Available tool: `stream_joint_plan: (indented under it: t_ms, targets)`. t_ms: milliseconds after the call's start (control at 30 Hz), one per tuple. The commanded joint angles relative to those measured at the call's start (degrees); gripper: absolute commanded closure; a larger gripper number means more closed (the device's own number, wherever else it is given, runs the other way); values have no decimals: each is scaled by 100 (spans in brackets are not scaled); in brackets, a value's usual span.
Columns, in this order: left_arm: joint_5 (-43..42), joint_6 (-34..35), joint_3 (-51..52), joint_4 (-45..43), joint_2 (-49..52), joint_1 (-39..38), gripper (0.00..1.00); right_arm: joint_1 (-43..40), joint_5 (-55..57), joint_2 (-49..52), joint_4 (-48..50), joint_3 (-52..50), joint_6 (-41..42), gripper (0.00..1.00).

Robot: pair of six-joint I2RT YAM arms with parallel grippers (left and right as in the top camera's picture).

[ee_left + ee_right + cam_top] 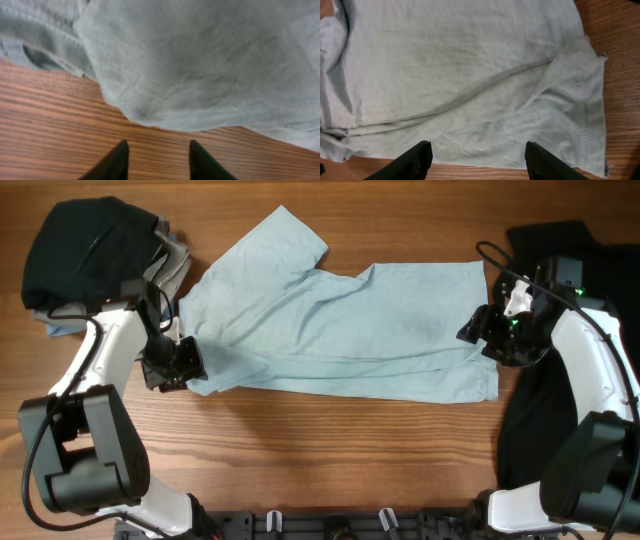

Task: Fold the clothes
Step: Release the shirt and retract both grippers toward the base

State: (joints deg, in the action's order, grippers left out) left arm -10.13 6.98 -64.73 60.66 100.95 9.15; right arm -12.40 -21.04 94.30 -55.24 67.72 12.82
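**Status: both grippers released at the ends of the T-shirt**

1. My left gripper is released. Its fingers are spread over bare counter and nothing sits between them. The rounded edge of the light-blue T-shirt lies just ahead of the fingertips, not touching them.
2. My right gripper is also released, with its fingers set wide apart above the T-shirt's stitched hem end. It grasps no fabric.
3. In the overhead view, the T-shirt lies flat across the middle of the counter, lengthwise from left to right. One sleeve points toward the far side.
4. A black garment pile sits at the far left corner, with grey pieces beside it and a blue piece at its near edge.
5. A large black shirt lies along the right edge, partly beneath my right arm.
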Motion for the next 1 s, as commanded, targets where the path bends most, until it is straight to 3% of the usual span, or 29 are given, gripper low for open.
stream_joint_plan:
  t_ms: [0,67,200,233,267,300,333,367,400,467,633,967]
  targets:
    - [-157,-208,-2,138,-103,-7,84,35,-490,-59,9,-74,-627,44]
    - [-549,-315,-9,195,-564,-2,78,35,-492,-562,-35,-72,-732,41]
    - [-546,-269,-22,304,-2048,-4,63,35,-446,-2162,-304,-68,-833,35]
    - [-535,-269,-22,302,-2439,-4,52,35,-413,-2682,-374,-68,-837,33]
    - [-481,-267,-22,278,-2894,-4,31,35,-332,-3106,-424,-68,-835,32]
    - [-391,-269,-22,234,-3364,-4,0,35,-164,-3679,-501,-68,-833,30]
    - [-227,-267,-22,190,-3823,-4,0,35,-7,-4050,-555,-68,-835,27]
    - [-76,-267,-22,170,-4157,-4,0,35,149,-4406,-605,-68,-833,11]
    - [116,-267,-22,155,-4559,-4,0,35,315,-4839,-660,-68,-833,0]
    - [396,-271,-22,151,-5239,-4,0,35,522,-5604,-671,-68,-833,0]
    - [577,-271,-20,153,-5954,-4,0,35,525,-6450,-623,-68,-831,0]
    - [575,-271,-22,136,-6028,-4,0,35,522,-6596,-680,-68,-831,0]
